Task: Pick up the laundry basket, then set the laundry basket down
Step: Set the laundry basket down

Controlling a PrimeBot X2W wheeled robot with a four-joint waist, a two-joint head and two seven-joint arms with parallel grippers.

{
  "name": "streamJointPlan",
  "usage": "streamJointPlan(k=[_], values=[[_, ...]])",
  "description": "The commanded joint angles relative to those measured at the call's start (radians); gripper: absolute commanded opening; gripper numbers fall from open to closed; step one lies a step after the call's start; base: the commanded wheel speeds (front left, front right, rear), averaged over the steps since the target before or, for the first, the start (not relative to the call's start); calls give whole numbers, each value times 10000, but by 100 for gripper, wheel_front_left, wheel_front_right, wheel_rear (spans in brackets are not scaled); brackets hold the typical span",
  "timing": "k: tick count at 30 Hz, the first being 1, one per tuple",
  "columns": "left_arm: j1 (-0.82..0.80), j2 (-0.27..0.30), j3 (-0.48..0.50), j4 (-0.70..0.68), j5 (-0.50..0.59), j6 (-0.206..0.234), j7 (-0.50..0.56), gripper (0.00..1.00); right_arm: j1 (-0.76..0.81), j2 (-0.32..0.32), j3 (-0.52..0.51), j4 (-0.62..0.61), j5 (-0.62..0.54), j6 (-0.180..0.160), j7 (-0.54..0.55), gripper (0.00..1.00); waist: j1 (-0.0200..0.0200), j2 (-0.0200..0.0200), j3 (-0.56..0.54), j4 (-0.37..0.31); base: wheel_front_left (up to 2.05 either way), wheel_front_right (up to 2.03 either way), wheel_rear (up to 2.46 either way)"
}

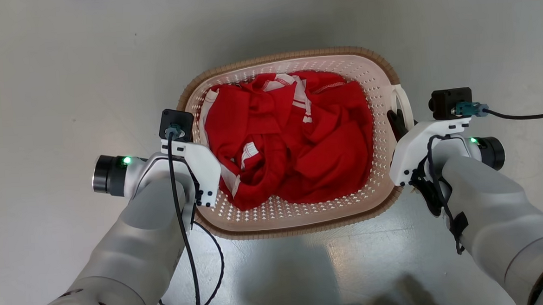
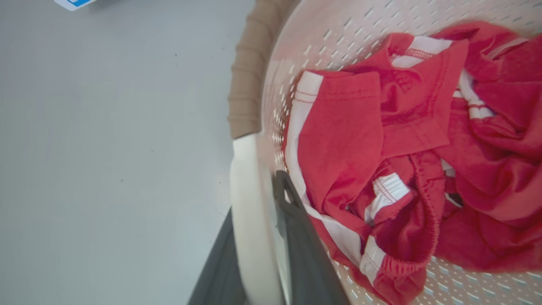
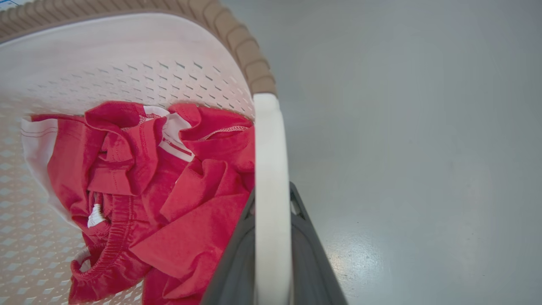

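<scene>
Head view: the basket (image 1: pixel 294 57) is centred before me over the grey floor (image 1: pixel 54 80), with red clothes (image 1: pixel 299 141) heaped inside. The left gripper (image 1: pixel 191 142) is at its left side and the right gripper (image 1: pixel 398 123) is at the right handle (image 1: pixel 403 101). I cannot tell whether the base is off the floor.

Left wrist view: the two fingers (image 2: pixel 305 245) flank the left handle (image 2: pixel 250 190) and pinch it.

Right wrist view: likewise, the fingers (image 3: pixel 233 262) clamp the right handle from both sides.

I judge the grasp made and the lift in hand. The next move calls for both arms to rise together and level, so the load does not slide.
</scene>
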State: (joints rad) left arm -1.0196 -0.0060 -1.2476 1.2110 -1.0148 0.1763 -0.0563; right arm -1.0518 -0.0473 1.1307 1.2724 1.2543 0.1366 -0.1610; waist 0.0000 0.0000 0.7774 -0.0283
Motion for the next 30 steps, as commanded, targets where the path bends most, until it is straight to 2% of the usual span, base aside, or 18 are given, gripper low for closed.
streamJointPlan(k=[1, 15, 22, 23, 24, 25, 26, 30], values=[[62, 562, -30, 301, 158, 313, -3, 0, 60, -375, -144, 184, -57, -59, -365, 0, 0, 0, 100, -9, 0, 0, 0], [-150, 562, -101, 316, 211, 433, -213, 0, -114, -382, -451, 184, -363, -59, -532, 0, 0, 0, 604, -31, 0, 0, 0], [-198, 562, -110, 389, 203, 318, -361, 0, -60, -349, -630, 184, -480, -59, -524, 0, 0, 0, 718, -52, 0, 0, 0], [-204, 562, -113, 390, 208, 260, -403, 0, -59, -339, -656, 184, -500, -59, -525, 22, 0, 0, 736, -54, 0, 0, 0], [-212, 562, -120, 389, 222, 204, -414, 42, -48, -323, -685, 184, -509, -59, -507, 51, 0, 0, 756, -51, 0, 0, 0], [-212, 562, -120, 389, 222, 204, -414, 42, -48, -323, -685, 184, -509, -59, -507, 51, 0, 0, 756, -51, 0, 0, 0], [-225, 562, -123, 385, 220, 176, -455, 100, -44, -308, -716, 184, -516, -59, -492, 100, 0, 0, 775, -46, 0, 0, 0], [-213, 562, -128, 315, 145, 29, -518, 100, -52, -227, -765, 184, -671, -59, -537, 100, 0, 0, 784, -9, 0, 0, 0]])
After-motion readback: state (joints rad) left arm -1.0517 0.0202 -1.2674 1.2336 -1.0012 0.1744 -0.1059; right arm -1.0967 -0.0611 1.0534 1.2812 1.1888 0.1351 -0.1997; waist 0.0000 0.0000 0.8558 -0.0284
